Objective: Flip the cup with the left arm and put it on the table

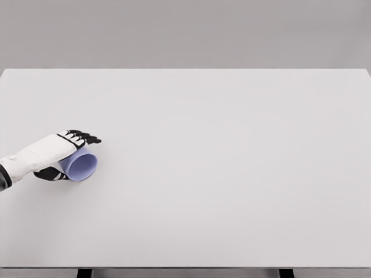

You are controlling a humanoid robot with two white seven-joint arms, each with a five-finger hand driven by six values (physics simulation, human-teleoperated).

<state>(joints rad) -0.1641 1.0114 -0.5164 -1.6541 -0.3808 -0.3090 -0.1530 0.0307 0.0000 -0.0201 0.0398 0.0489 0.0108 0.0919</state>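
Cup [82,165] gripped between left-hand fingers [87,138] and thumb.

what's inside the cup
Nothing shows inside the cup: the round end facing the camera looks plain lilac, and whether it is the mouth or the base is unclear. The left hand covers its upper side.

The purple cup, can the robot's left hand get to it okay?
Yes, it looks that way. The left hand is already wrapped around the purple cup, fingers over the top and thumb below. The cup looks tipped on its side, and nothing on the white table blocks it.
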